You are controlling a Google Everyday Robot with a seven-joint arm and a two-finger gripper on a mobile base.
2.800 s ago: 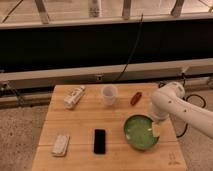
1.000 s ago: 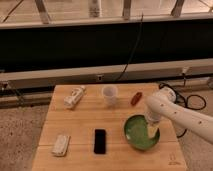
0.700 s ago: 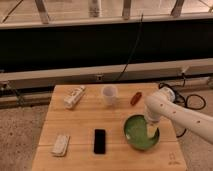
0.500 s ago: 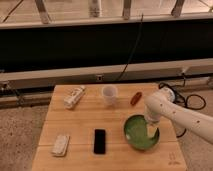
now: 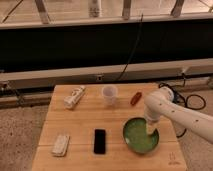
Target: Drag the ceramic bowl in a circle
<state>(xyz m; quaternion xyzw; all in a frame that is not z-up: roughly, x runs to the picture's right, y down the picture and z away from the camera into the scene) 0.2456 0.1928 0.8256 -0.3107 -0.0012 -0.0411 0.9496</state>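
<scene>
The ceramic bowl point(image 5: 138, 138) is wide, shallow and green. It sits on the wooden table point(image 5: 80, 122) at the front right. My white arm reaches in from the right and bends down over the bowl. The gripper point(image 5: 150, 129) points down into the bowl, at the right part of its rim. Whether it touches the rim is hidden by the arm's end.
A translucent white cup point(image 5: 109, 95) stands at the table's back middle, with a small red object point(image 5: 135, 98) to its right. A white packet point(image 5: 74, 96) lies at the back left. A black phone point(image 5: 100, 141) and a white object point(image 5: 60, 144) lie in front.
Over the earlier frames the arm came down and left from beside the bowl to its right rim. In the last second it has hardly moved, and the bowl has shifted slightly to the front.
</scene>
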